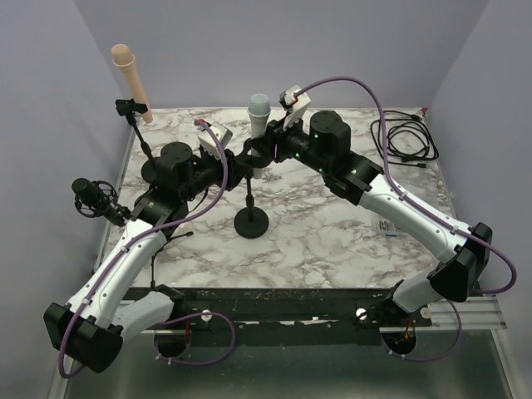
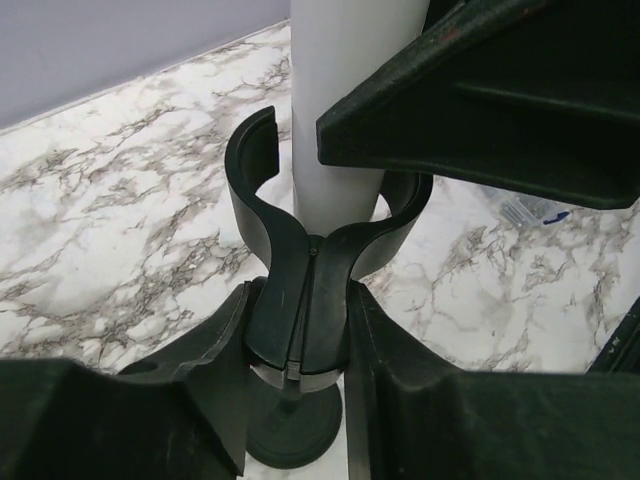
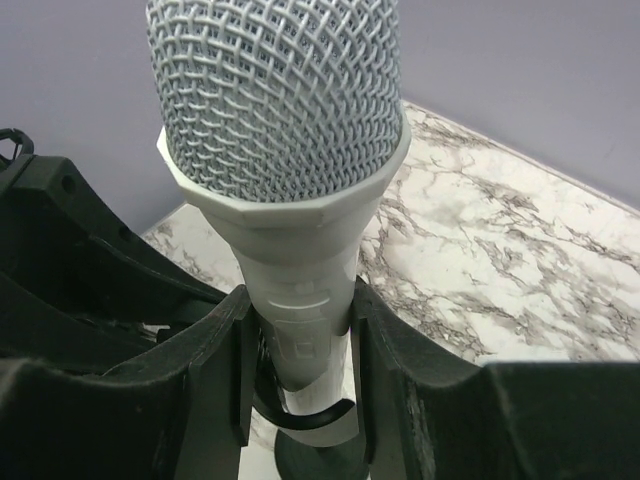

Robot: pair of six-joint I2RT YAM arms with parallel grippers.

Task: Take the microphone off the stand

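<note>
- The microphone stood upright in the stand, head up, near the middle of the marble table.
- Its head was a rounded dome of silver-grey wire mesh. It sat on a pale, faceted collar.
- Below the collar the body narrowed into a smooth off-white handle. The handle bore faint raised lettering, too soft to read.
- In the left wrist view the handle ran down into the black U-shaped clip, whose two prongs curved around it.
- The right gripper was closed on the microphone, a finger pressed to each side of the handle just below the collar.
- The left gripper was clamped on the neck of the clip, under the cradle, with the stand's round base showing beneath.
- A coiled black cable lay at the table's far right, well apart.
</note>
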